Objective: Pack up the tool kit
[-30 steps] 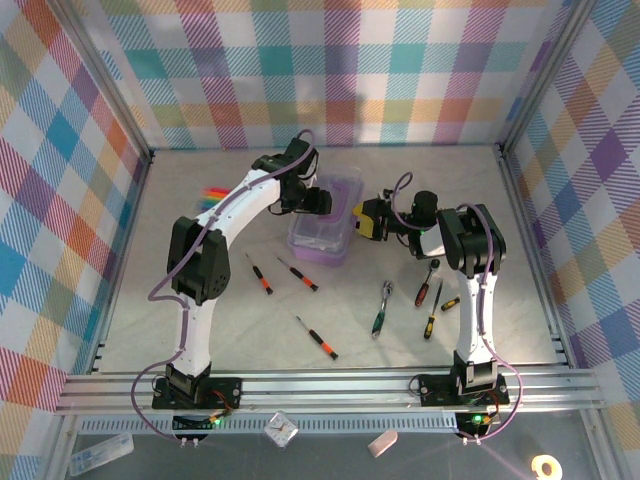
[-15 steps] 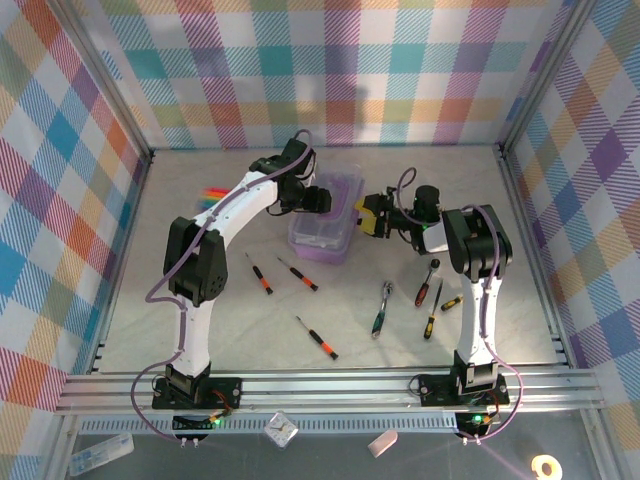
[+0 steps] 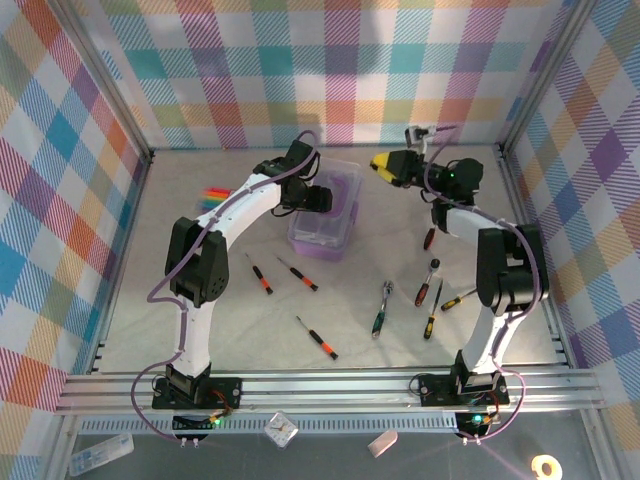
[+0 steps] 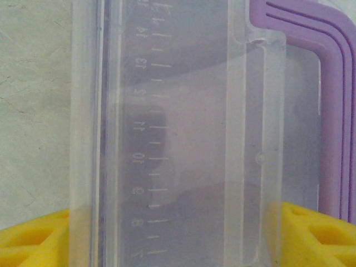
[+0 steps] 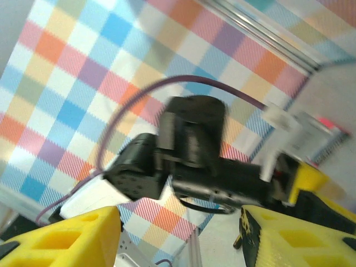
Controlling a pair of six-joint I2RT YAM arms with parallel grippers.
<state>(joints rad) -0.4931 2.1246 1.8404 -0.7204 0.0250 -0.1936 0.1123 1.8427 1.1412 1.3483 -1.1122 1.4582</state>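
The right gripper (image 3: pixel 383 165) had swung up from beside the purple box (image 3: pixel 325 228) toward the far right, above the worktop (image 3: pixel 220 330); its fingers stood partly open with nothing between them; the left gripper (image 3: pixel 312 198) stayed at the box's far left side, fingers either side of the clear lid (image 4: pixel 183 139), though whether clamped I could not tell; screwdrivers (image 3: pixel 260 272) and a ratchet wrench (image 3: pixel 382 306) lay loose nearer; packing, I judged, had scarcely begun, with the right arm freed.
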